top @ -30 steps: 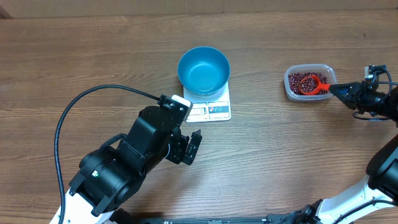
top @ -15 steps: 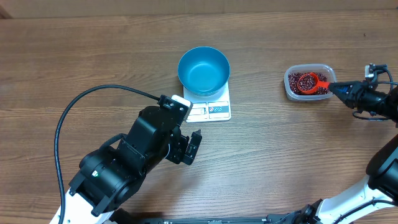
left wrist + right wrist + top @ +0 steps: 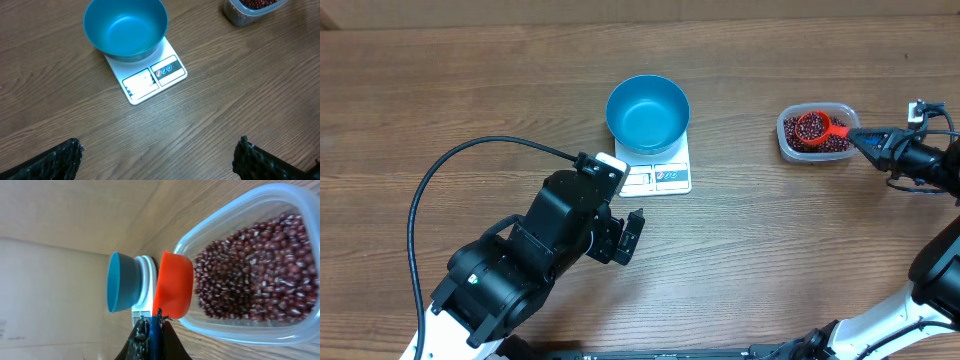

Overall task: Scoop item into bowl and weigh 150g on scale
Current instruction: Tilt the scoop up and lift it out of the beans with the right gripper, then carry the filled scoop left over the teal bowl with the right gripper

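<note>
Change since earlier: small orange-red plastic scoop (image 3: 810, 126) has shifted from the middle of its container toward the far rim, and the right gripper (image 3: 865, 137) has shifted with it; everything else lies as it did.
Right gripper: pinched shut on the end of the scoop's handle, at the right edge of the table; in the right wrist view (image 3: 152, 330) the dark fingers meet at the bottom of the frame.
Scoop: its cup (image 3: 174, 285) is over the far end of the container with dark beans inside it; whether it touches the heap, I cannot tell.
Beans: loose maroon heap of tiny red-brown beans (image 3: 825, 145) fills the container (image 3: 255, 265).
Container: clear rounded-rectangular plastic tub (image 3: 783, 145) stands well to the right of the scale; one corner (image 3: 235, 15) shows in the left wrist view.
Bowl: round, deep, bright blue plastic bowl (image 3: 647, 112) sits on the far part of the scale, its blue floor (image 3: 125, 27) in full view.
Scale: small flat white rectangular kitchen scale (image 3: 660, 177) at the table's centre, its display and logo panel (image 3: 150, 80) on the near edge; the reading is too small to make out.
Left gripper: jaws spread wide and holding nothing (image 3: 620, 240), over bare wood near the scale's near edge (image 3: 159, 145).
Table: brown wood-grain tabletop (image 3: 470, 90).
Cable: black cable (image 3: 430, 185) arcs over the left arm.
</note>
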